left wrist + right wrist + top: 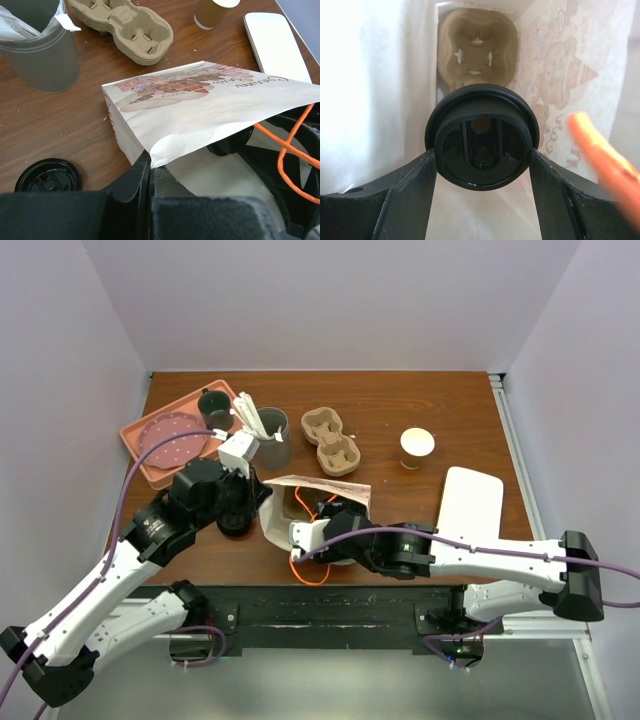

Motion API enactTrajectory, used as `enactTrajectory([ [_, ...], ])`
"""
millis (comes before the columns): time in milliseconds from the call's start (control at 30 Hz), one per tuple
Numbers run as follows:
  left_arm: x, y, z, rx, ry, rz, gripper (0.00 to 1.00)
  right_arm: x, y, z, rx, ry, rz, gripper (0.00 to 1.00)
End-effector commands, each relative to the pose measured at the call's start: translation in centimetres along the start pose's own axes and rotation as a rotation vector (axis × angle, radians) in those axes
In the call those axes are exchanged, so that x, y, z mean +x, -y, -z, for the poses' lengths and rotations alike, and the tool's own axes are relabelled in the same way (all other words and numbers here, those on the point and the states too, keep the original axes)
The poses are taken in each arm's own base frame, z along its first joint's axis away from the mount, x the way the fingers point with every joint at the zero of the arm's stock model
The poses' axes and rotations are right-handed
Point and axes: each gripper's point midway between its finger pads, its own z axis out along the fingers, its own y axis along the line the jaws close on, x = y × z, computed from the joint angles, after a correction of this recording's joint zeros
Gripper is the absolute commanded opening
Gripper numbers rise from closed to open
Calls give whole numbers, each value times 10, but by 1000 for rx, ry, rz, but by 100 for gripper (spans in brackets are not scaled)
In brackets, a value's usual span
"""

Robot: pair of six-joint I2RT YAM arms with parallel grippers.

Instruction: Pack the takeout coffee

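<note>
Wht bag (200, 112) (printed), tan cup (417, 446), blk lid (481, 150)

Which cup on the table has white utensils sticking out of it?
The grey tumbler beside the cardboard cup carriers; the dark mug on the tray and the tan takeout cup show none.

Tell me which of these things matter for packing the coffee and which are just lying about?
For the job: takeout cup, paper bag, carrier inside it, black lid held by the right gripper.
Lying about: tray, mug, tumbler, spare carriers, loose lid, white slab.
</note>
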Motion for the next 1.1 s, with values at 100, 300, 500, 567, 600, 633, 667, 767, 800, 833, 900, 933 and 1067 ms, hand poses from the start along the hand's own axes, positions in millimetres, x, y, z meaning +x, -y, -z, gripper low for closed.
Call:
enactTrajectory([
  [100,-15,1,5,-19,35,22,0,13,18,28,36,-42,14,18],
  [300,-13,1,8,-18,34,33,0,18,22,35,67,-58,-99,18],
  [500,-9,1,9,-13,25,37,0,14,38,43,149,-26,-204,18],
  [567,-9,1,10,-14,24,32,0,4,46,47,164,10,-234,17],
  [600,-11,1,10,-13,25,29,0,-1,47,48,157,27,-243,18],
  [633,-12,1,11,-13,27,28,0,-4,48,48,152,37,-246,18],
  [667,-13,2,11,-10,29,28,0,-7,49,50,147,39,-255,18],
  [767,-13,3,11,-5,26,25,0,-6,48,51,145,31,-278,17],
  [800,-14,3,12,-4,25,23,0,-6,50,53,152,39,-291,17],
  [833,-13,3,11,-5,21,21,0,-7,52,54,161,46,-305,17],
  [900,-14,3,12,-9,24,20,0,-9,57,57,185,75,-342,18],
  [933,-14,2,12,-9,22,15,0,-9,58,58,191,79,-353,18],
  [1067,-18,1,13,-26,21,12,0,-9,56,61,192,98,-405,18],
])
